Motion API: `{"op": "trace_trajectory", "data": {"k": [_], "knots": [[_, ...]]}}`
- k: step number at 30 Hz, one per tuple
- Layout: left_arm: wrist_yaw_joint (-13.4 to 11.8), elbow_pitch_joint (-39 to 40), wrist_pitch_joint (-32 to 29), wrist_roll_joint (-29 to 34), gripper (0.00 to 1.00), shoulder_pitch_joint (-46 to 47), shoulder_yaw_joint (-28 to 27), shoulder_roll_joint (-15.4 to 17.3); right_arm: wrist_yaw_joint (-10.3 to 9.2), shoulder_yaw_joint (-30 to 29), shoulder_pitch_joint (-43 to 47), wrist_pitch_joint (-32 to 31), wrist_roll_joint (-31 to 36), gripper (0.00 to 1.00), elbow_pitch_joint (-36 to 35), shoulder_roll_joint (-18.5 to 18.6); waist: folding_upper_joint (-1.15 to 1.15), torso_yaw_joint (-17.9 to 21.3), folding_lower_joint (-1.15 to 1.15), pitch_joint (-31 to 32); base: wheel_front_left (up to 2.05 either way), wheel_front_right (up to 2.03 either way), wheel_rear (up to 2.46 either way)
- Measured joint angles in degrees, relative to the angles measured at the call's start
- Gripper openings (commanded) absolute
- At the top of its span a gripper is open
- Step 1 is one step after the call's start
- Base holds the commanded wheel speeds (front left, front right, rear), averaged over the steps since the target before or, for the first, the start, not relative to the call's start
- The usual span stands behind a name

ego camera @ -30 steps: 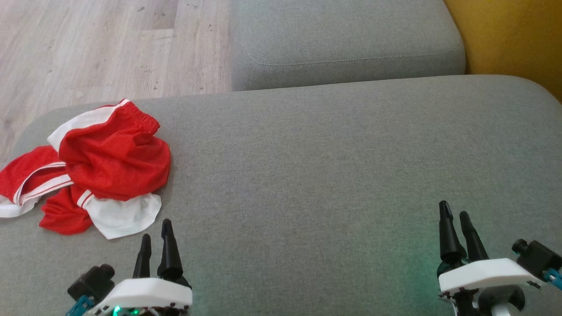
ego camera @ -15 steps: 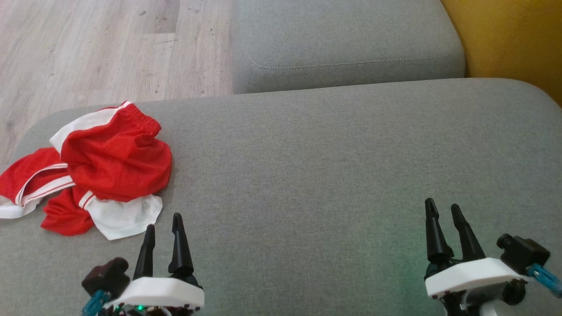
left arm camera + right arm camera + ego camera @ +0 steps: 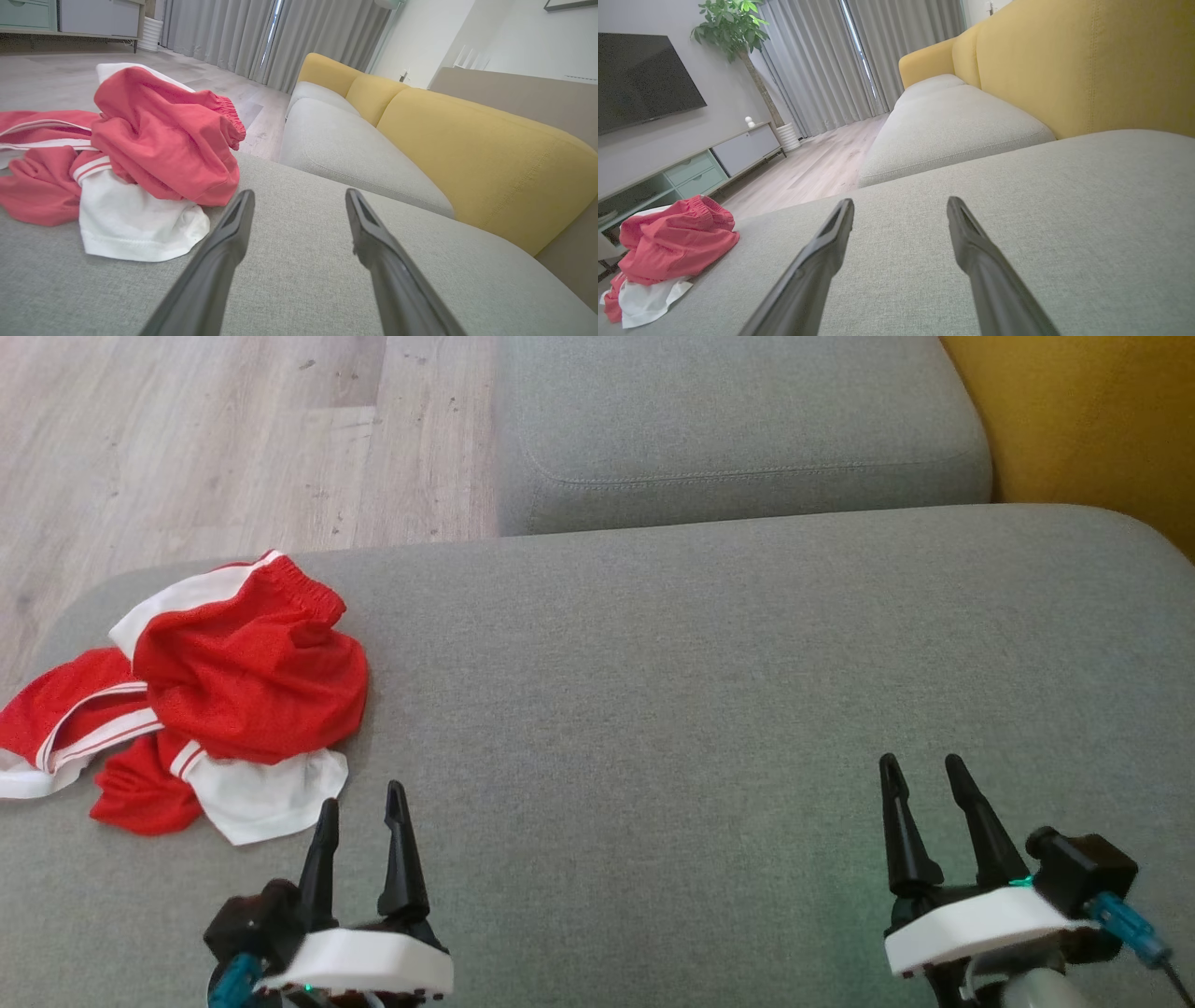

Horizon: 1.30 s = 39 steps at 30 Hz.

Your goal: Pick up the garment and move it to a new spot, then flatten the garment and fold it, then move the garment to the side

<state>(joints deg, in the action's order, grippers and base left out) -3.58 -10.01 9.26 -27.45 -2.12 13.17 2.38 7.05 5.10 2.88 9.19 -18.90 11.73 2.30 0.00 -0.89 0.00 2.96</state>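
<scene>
Head view first: the garment (image 3: 215, 691), red shorts with white trim, is bunched up at the left end of the big grey sofa cushion (image 3: 653, 663), right near the edge by the wood floor (image 3: 187, 429). The left fingers (image 3: 401, 859) sit at the bottom left, spread apart and holding nothing, tips pointing up the cushion. The white hem of the shorts lies just beside the tips, up and to their left, not touching. The right fingers (image 3: 901, 840) are at the bottom right, also spread and empty, well apart from the shorts, with bare cushion in between.

Left wrist view: the left fingers (image 3: 222, 252) stand wide apart low over the grey fabric. The garment (image 3: 154, 140) is a crumpled heap off to the left of them, with its white flap close to the nearer fingertip. It's beside the gap, not in it.

Right wrist view: the right fingers (image 3: 978, 261) are parted too, with plain cushion between them. The garment (image 3: 672, 242) is way over at the far left end, near the cushion's edge.
</scene>
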Motion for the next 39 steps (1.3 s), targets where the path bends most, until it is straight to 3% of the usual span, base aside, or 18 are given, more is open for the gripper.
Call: {"op": "trace_trajectory", "data": {"k": [29,39], "knots": [[-4.74,-0.11,5.04,19.46,1.00,-0.01,2.86,0.22,0.01,-0.63,0.15,5.05,21.43,1.00,0.68,0.02,0.00,-0.23,0.00,0.28,0.00,0.00,0.00],[-5.71,-1.88,5.20,19.41,1.00,0.00,1.59,0.29,0.01,-2.48,0.18,5.19,20.98,1.00,2.80,0.04,0.00,-0.43,0.00,0.04,0.00,0.00,0.00]]}}
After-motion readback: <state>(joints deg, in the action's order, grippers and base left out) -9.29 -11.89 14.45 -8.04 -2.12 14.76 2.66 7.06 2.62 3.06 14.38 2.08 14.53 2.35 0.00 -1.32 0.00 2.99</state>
